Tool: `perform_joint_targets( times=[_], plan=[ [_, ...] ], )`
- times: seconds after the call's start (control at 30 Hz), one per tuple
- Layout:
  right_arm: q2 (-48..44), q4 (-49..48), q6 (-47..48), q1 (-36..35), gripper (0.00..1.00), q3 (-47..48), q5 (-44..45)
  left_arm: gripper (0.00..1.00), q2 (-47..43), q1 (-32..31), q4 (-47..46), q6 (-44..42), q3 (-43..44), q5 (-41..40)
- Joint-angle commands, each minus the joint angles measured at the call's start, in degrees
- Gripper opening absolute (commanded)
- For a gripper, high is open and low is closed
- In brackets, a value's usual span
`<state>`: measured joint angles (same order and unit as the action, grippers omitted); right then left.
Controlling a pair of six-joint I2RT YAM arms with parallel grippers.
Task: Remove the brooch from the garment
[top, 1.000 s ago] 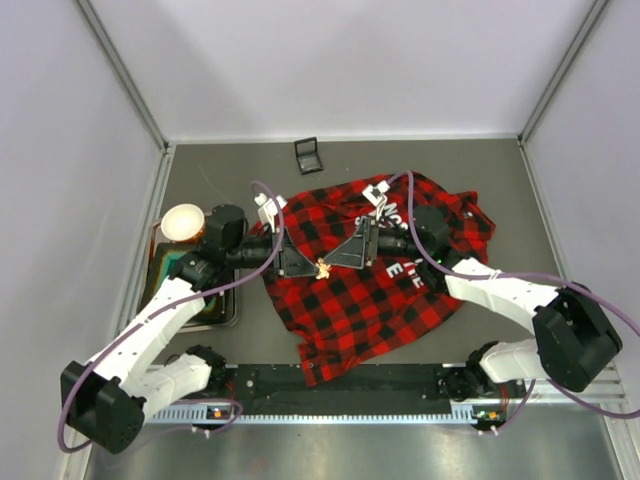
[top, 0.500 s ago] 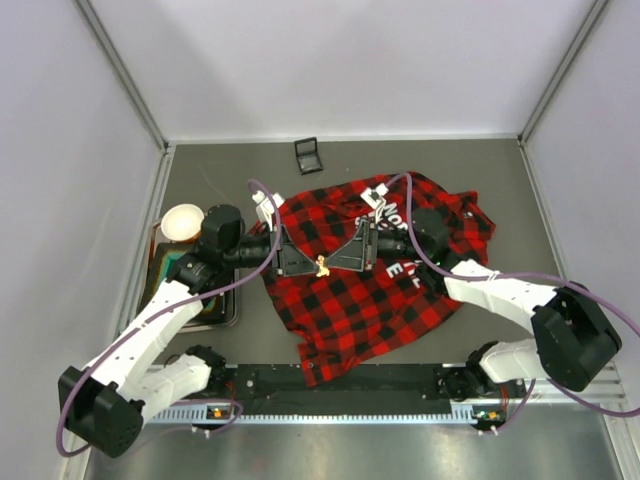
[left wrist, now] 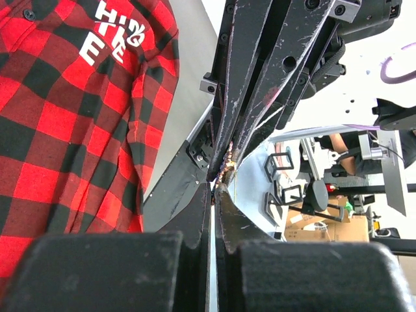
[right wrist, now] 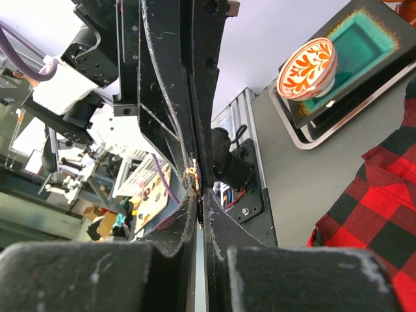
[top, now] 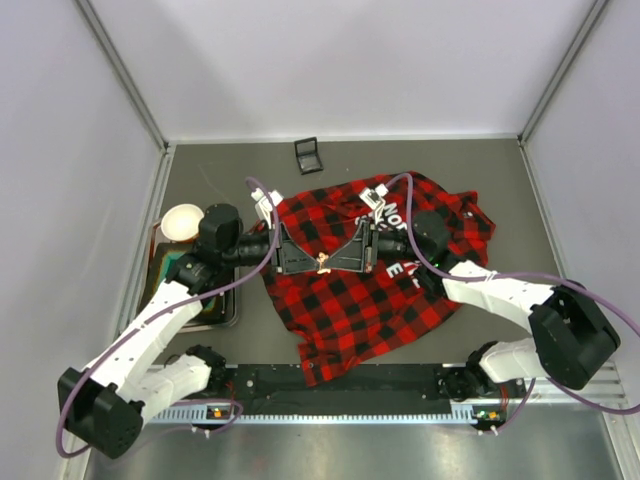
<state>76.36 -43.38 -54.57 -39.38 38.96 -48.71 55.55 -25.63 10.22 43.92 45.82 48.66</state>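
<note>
Brooch: tiny pale sparkly brooch (top: 322, 262) sits where both tips meet, over the red-and-black plaid garment (top: 350, 310); apparently clear of the cloth
Grippers: black left gripper (top: 315, 262) and right gripper (top: 329, 262) both clamped on it
Change: joined tips lie slightly farther from the bases than a second ago; removal judged nearly complete

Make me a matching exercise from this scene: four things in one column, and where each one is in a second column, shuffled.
Things:
1. brooch
2. garment
3. bowl
4. black box

Places:
A. on the tray at the left
B. near the far edge of the table
C. spread over the table's middle
D. where the left claw meets the right claw

Pairs: 1-D, 2-C, 3-A, 4-B
</note>
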Motion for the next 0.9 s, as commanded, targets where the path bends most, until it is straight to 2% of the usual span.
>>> perform_joint_targets(
  times=[0.0, 0.13, 0.17, 0.33, 0.4, 0.63, 0.87],
  plan=[
    [-0.24, -5.23, -0.45, -0.97, 0.0, -0.02, -0.51, 0.0, -1.85, 0.14, -1.09, -0.67, 1.11, -1.81],
    [-0.51, -5.84, -0.45, 0.0, 0.0, -0.81, -0.86, 0.08, -2.11, 0.31, 6.3, -5.42, 2.87, -6.64],
    [-0.51, -6.45, -1.06, 0.35, 0.0, -0.9, -1.21, 0.14, -2.29, 0.23, 7.44, -5.6, 2.78, -7.17],
    [-0.24, -10.15, -3.53, 1.41, 0.0, -1.61, -3.76, 0.28, -3.34, 0.58, 8.33, -5.69, 1.9, -8.76],
    [-0.33, -10.33, -3.53, 1.41, 0.0, -1.61, -4.2, 0.37, -3.34, 0.58, 9.55, -6.04, 2.16, -9.38],
    [-0.07, -11.03, -3.88, 1.49, 0.0, -1.52, -5.17, 0.4, -3.69, 0.93, 6.05, -3.85, 2.08, -5.51],
    [0.81, -11.64, -4.67, 1.41, 0.0, -1.08, -5.61, 0.33, -2.64, 0.93, 0.52, -0.6, 1.38, -2.18]
  ],
)
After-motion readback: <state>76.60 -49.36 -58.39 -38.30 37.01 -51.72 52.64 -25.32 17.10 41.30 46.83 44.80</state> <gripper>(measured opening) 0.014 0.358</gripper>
